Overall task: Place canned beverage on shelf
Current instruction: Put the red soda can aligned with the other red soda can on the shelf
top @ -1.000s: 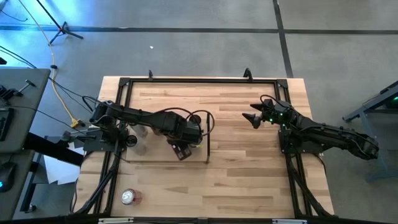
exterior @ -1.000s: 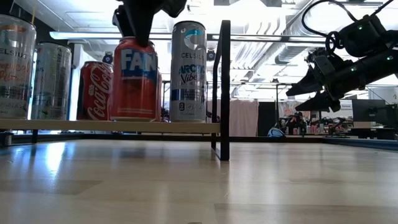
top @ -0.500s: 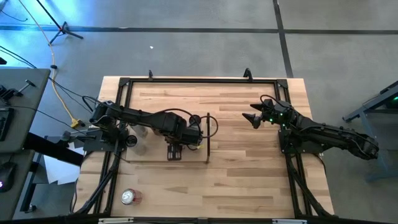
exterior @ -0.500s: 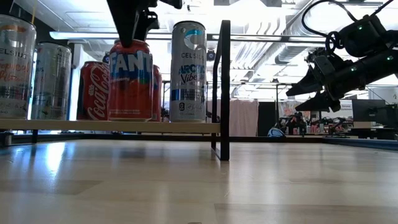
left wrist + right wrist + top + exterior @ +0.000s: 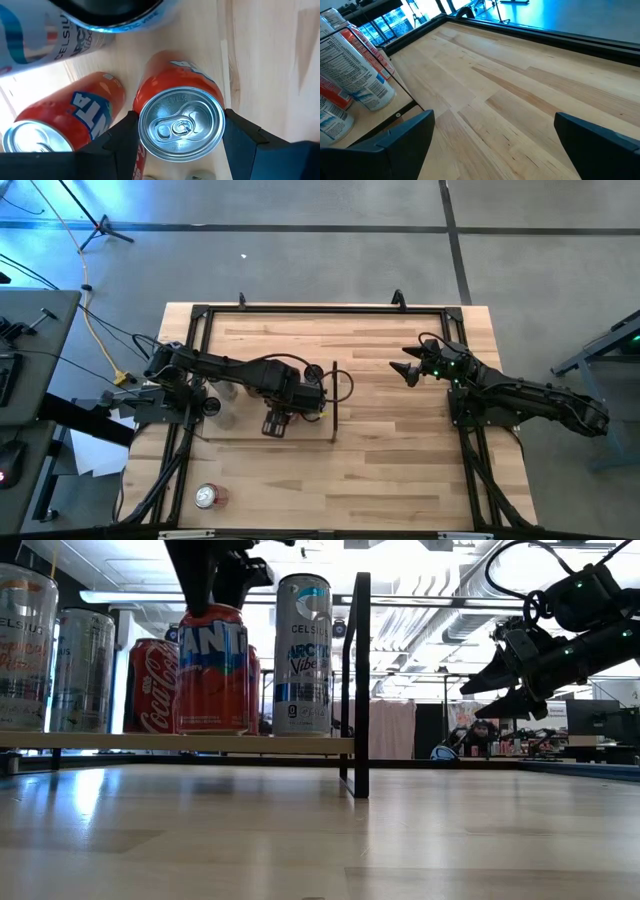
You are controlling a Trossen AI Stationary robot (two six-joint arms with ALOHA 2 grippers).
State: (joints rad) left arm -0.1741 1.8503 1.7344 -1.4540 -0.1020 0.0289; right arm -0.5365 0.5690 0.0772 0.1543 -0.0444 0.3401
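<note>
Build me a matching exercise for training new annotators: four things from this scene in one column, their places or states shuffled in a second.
1. orange Fanta drink can
2. tall silver Celsius can
3. small red round can
4. right claw

A. open, in the air over the wooden tabletop
B. standing beside the dark upright strip of the pale-wood shelf
C. gripped by the left claw, standing on the shelf
D. alone on the tabletop, off the shelf

Pairs: 1-C, 2-B, 3-D, 4-A

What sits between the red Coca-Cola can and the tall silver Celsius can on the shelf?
In the low view, the orange Fanta can stands between them, with the left gripper around its top.
</note>
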